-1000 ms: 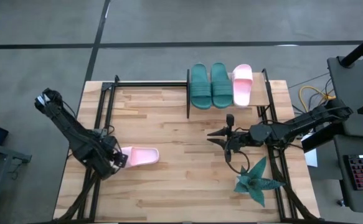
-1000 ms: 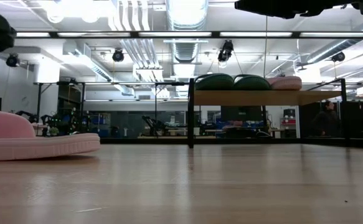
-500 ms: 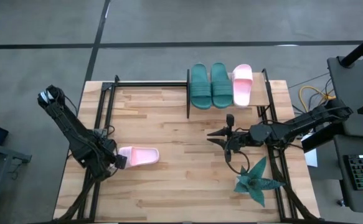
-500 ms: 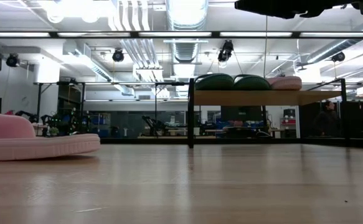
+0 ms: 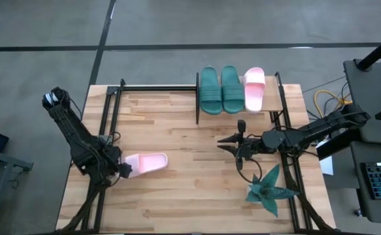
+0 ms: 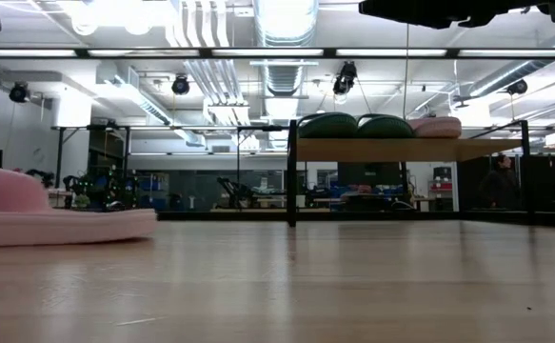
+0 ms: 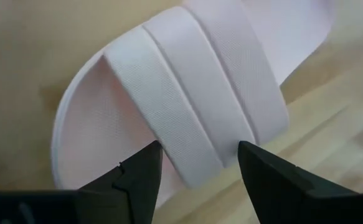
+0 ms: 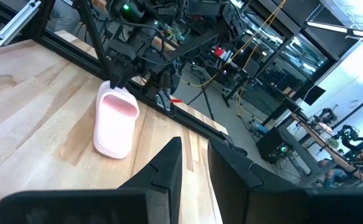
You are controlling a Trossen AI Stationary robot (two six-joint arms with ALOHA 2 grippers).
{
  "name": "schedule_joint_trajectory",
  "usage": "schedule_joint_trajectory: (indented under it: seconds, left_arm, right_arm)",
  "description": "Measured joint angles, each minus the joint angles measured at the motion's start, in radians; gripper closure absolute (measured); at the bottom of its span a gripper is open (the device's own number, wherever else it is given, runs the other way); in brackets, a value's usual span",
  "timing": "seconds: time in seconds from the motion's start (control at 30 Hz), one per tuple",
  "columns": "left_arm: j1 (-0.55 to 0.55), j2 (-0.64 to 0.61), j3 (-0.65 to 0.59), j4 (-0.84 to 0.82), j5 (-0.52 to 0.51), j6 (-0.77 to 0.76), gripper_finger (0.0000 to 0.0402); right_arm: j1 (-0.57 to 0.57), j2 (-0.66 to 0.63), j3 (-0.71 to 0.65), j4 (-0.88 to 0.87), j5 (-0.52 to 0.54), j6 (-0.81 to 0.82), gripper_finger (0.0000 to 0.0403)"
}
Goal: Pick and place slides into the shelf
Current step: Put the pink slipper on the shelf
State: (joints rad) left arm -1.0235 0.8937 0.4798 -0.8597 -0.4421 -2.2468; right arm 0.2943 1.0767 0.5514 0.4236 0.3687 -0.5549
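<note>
My left gripper straddles the pink slide's strap near the table's left edge; open boards between it and the shelf. My right gripper hovers mid-table, jaws narrow, empty; the low view shows three slides shelved

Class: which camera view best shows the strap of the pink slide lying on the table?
The left wrist view: the pink slide's ribbed strap fills the picture between the left claw's fingers. The high, low and right wrist views show the slide small or side-on.

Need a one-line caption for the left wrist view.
Left gripper straddling the ribbed strap of the last pink slide on the table.
</note>
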Motion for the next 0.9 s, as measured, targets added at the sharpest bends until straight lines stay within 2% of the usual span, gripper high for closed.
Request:
schedule_joint_trajectory:
  seconds: [0.1, 0.4, 0.57, 0.7, 0.9]
  left_arm:
    - [-0.001, -0.006, -0.016, 0.027, -0.063, 0.002, 0.0206]
    - [-0.002, 0.005, -0.129, 0.187, -0.146, 0.002, 0.0206]
    - [-0.002, -0.004, -0.144, 0.204, -0.183, 0.031, 0.0210]
    - [-0.001, -0.012, -0.144, 0.205, -0.208, 0.098, 0.0250]
    - [0.000, -0.013, -0.144, 0.205, -0.234, 0.160, 0.0364]
  right_arm:
    - [0.000, 0.000, 0.000, 0.000, 0.000, 0.000, 0.0335]
    - [0.000, 0.000, 0.000, 0.000, 0.000, 0.000, 0.0335]
    - [0.000, 0.000, 0.000, 0.000, 0.000, 0.000, 0.0335]
    - [0.000, 0.000, 0.000, 0.000, 0.000, 0.000, 0.0335]
    - [0.000, 0.000, 0.000, 0.017, 0.000, -0.023, 0.0335]
